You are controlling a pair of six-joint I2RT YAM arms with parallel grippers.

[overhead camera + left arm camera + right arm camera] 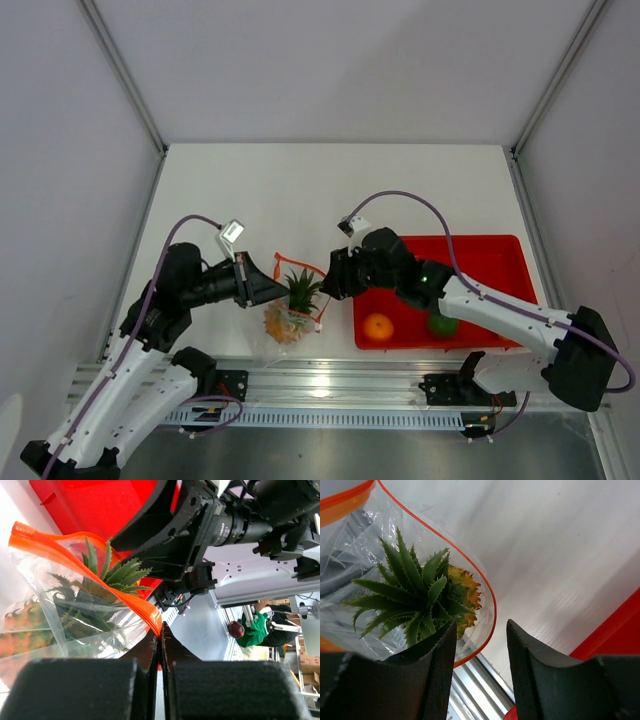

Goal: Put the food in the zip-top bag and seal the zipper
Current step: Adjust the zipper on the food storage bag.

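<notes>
Left fingers (167, 652) are clamped together on the zipper (135, 602) at one end of the zip-top bag (30, 575), whose mouth gapes with the pineapple (420, 595) inside. Right fingers (437, 675) stand apart just beside its rim, near the red tray (490, 270); bare table (330, 190) lies beyond.

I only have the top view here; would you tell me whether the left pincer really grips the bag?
Observer: Yes, the left wrist view shows the left pincer shut on the orange zipper strip of the bag.
Operator: Thank you. And the right pincer?
Observer: Its wrist view shows the right pincer open, the zipper strip showing in its gap, nothing clamped.
Operator: Is the bag sealed?
Observer: No, that view shows its mouth gaping, with the pineapple inside, leaves toward the opening.
</notes>
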